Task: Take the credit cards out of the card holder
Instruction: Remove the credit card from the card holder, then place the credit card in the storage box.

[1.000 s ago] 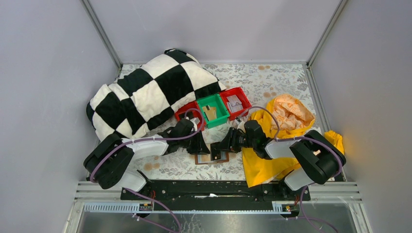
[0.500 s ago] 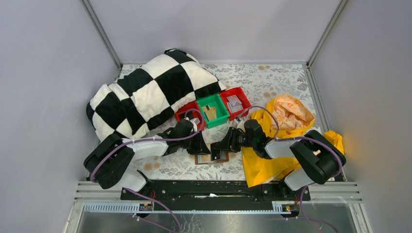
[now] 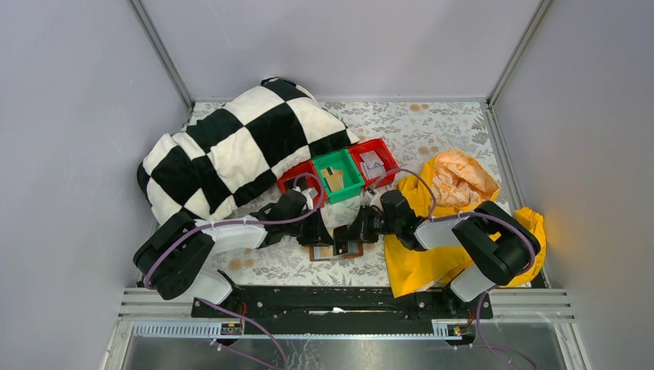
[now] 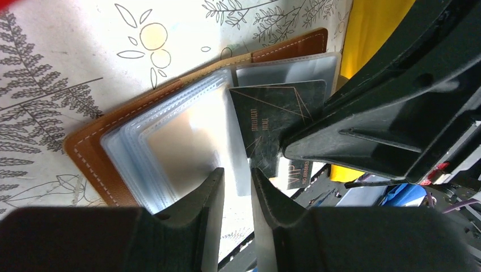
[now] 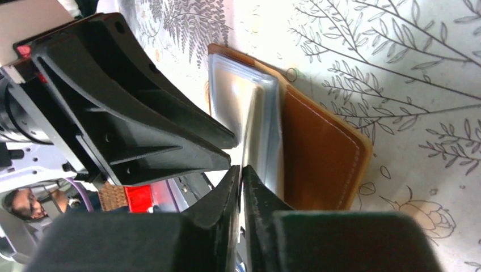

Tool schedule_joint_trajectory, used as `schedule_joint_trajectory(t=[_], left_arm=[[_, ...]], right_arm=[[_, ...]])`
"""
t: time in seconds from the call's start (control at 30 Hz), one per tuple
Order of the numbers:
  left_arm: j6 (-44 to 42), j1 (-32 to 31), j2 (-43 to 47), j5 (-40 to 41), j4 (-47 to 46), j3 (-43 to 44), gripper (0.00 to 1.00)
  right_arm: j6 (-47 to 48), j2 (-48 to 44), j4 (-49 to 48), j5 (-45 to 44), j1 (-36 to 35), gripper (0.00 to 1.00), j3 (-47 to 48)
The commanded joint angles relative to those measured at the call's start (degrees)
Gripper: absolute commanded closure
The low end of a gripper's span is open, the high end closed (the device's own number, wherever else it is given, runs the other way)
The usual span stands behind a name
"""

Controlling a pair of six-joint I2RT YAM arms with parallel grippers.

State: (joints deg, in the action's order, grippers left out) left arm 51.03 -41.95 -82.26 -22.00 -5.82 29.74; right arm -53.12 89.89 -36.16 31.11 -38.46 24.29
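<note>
The card holder [image 3: 339, 251] lies open on the flowered tablecloth, brown leather [image 4: 85, 153] outside with clear plastic sleeves [image 4: 187, 136] fanned up. A dark credit card [image 4: 278, 113] with gold lines sticks out of one sleeve toward the right. My right gripper [image 5: 241, 169] is shut on that card's edge, and its black fingers [image 4: 317, 141] show beside the card in the left wrist view. My left gripper [image 4: 237, 173] stands over the sleeves with a narrow gap between its jaws. A sleeve corner shows in that gap, and the cloth is visible through it. The holder's brown cover [image 5: 317, 153] lies beneath my right gripper.
Behind the holder stand a green bin [image 3: 337, 176] with a tan card in it and red bins [image 3: 375, 163] [image 3: 302, 183] on either side. A black-and-white checkered blanket [image 3: 239, 146] fills the back left. A yellow cloth [image 3: 455, 193] lies under the right arm.
My right gripper's jaws have closed on the card, and the right arm has shifted slightly toward the holder. The left arm and the holder have not moved.
</note>
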Motion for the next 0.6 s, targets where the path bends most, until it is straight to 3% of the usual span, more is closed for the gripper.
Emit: schedule_joint_trajectory(t=[0.0,0.27,0.47,0.57], left_arm=[[-0.55,-0.15,-0.26,-0.26,-1.14,-0.91,0.71],[-2.38,-0.22,4.57,-0.54,2.45,-0.81,0.69],[-5.8,-0.22,13.53,1.7,14.34,4.68,0.64],[-8.63,-0.23,19.05,3.78,21.14,8.47,0.55]], right_arm=[[1.98,-0.81,2.69,-1.85,-0.52,0.99,2.24],[12.84,-13.36,28.32,-11.01,-0.48,1.0,8.74],[21.71,-21.03,45.48,-16.95,-0.46,1.0,17.81],[25.24,-23.58,52.02,-21.12,-0.02,1.0,23.57]])
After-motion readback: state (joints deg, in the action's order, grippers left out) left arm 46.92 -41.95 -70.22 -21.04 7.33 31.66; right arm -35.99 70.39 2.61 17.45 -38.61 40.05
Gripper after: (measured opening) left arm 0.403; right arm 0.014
